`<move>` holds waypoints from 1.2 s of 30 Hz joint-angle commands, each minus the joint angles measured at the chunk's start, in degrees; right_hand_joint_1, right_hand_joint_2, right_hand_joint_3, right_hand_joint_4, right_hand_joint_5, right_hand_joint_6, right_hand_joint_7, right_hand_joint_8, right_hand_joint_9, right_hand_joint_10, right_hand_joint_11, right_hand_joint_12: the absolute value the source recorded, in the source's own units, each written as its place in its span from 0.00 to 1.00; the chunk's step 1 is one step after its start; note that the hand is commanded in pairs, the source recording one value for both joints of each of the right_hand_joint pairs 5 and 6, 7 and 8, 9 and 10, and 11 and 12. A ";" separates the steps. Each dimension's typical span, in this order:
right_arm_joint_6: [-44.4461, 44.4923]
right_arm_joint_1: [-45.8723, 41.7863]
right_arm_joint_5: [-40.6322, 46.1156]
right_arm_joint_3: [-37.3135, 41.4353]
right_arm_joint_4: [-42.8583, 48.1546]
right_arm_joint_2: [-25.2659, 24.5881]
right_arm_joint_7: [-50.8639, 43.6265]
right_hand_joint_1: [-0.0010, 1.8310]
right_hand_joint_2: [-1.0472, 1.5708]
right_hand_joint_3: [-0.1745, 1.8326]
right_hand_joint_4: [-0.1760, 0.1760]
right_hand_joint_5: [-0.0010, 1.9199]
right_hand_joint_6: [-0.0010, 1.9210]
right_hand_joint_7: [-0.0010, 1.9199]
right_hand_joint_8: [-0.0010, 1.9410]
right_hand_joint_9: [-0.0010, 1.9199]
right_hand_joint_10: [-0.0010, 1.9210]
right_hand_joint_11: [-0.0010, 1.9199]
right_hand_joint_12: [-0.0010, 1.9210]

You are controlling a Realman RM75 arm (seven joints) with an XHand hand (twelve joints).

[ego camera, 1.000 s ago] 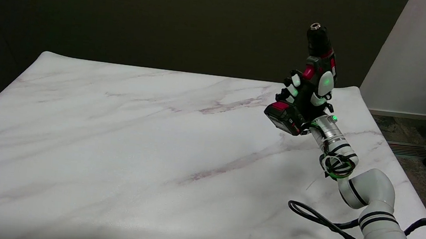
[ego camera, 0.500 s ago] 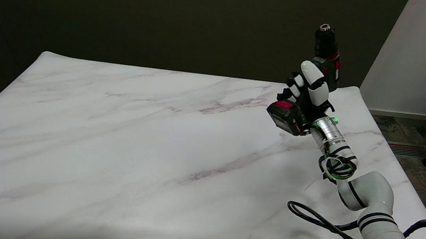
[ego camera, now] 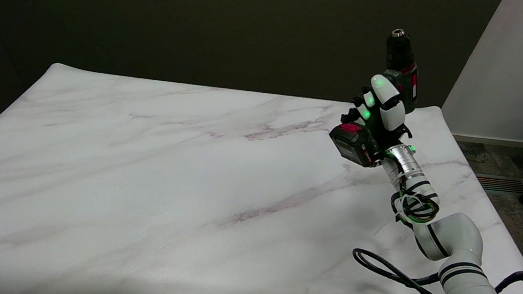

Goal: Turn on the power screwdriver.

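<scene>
Black-and-red power screwdriver [ego camera: 400, 64] held aloft above white marble-patterned table [ego camera: 143, 179], chuck up; right hand [ego camera: 380, 113] wrapped around grip, fingers closed, fingertips lit green.

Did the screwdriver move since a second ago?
Yes. The power screwdriver, held in the right hand, shifted slightly right, toward the white wall; its tip sits closer to the wall's edge now.

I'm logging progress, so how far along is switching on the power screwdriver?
Done: the right hand holds the power screwdriver off the marble table, chuck pointing up. In hand: fingers wrapped around the grip. Left: whether the trigger is pressed or the chuck spins cannot be told.
</scene>
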 commanded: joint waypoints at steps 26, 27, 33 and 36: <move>-7.48 -0.33 3.14 -0.40 -2.93 -0.05 -0.04 0.54 0.32 0.26 1.00 1.00 1.00 1.00 0.99 1.00 1.00 1.00 1.00; -7.98 -0.33 3.11 -0.29 -3.01 0.00 -0.04 0.55 0.37 0.32 1.00 1.00 1.00 1.00 0.99 1.00 1.00 1.00 1.00; -8.28 -0.67 4.28 -0.55 -3.12 -0.05 -0.04 0.54 0.89 0.37 1.00 1.00 1.00 1.00 0.99 1.00 1.00 1.00 1.00; -8.31 -0.73 5.78 -1.23 -3.38 -0.05 -0.04 0.52 0.84 0.49 1.00 1.00 1.00 1.00 0.99 1.00 1.00 1.00 1.00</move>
